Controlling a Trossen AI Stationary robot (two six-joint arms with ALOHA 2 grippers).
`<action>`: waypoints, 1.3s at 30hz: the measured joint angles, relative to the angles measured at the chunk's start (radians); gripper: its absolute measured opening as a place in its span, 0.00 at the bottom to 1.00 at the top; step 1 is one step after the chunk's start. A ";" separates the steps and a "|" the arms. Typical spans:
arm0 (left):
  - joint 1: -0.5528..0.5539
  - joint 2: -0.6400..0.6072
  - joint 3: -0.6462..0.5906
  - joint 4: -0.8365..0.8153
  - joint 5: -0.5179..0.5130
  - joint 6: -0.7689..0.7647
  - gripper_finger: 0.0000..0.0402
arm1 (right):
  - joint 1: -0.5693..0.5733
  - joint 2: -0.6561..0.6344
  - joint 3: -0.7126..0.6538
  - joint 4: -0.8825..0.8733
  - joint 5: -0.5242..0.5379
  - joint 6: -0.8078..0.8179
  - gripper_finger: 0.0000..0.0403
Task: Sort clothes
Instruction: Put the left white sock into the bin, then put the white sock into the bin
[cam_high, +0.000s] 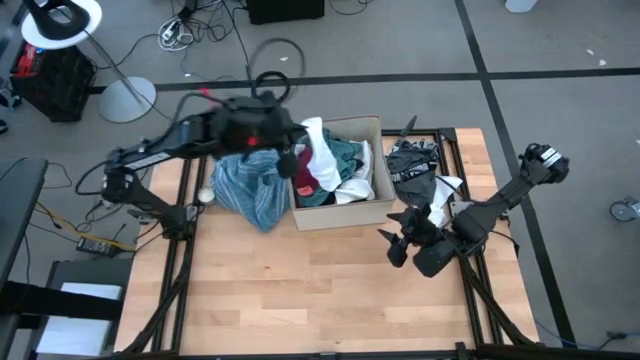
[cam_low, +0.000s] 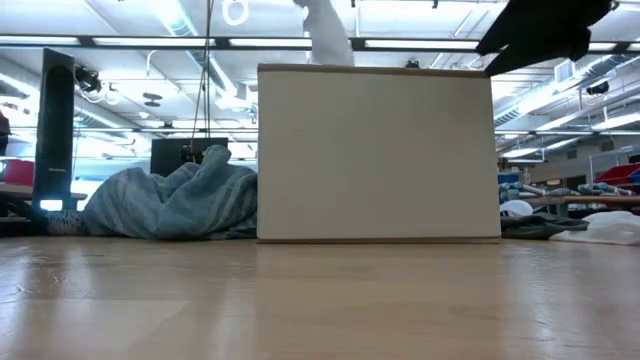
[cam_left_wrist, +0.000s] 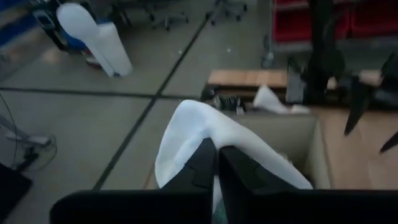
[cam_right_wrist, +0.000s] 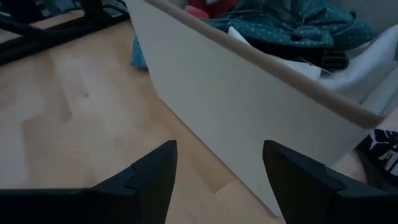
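White garment hangs pinched in the left hand above the box.

My two arms are dark, near-black, built from slim links with chunky joints. The left arm carries a bulky black wrist block with a small red mark on top and a dark cable looping off it. The right arm has a rounded black joint housing with pale details at its far end. My left gripper has two flat, matte black fingers with squared edges. My right gripper has two dark, wedge-shaped fingers, each with a small step notched into its inner edge.
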 joint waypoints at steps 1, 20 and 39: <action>0.002 0.016 -0.005 -0.003 0.000 0.000 0.06 | 0.006 -0.011 0.000 -0.010 0.000 0.002 0.60; -0.024 0.126 -0.020 -0.280 0.024 -0.084 0.33 | 0.051 -0.337 0.001 -0.544 -0.055 0.294 0.57; -0.256 -0.028 -0.277 -0.237 0.032 -0.255 0.33 | -0.240 -0.356 -0.098 -0.788 -0.501 0.671 0.57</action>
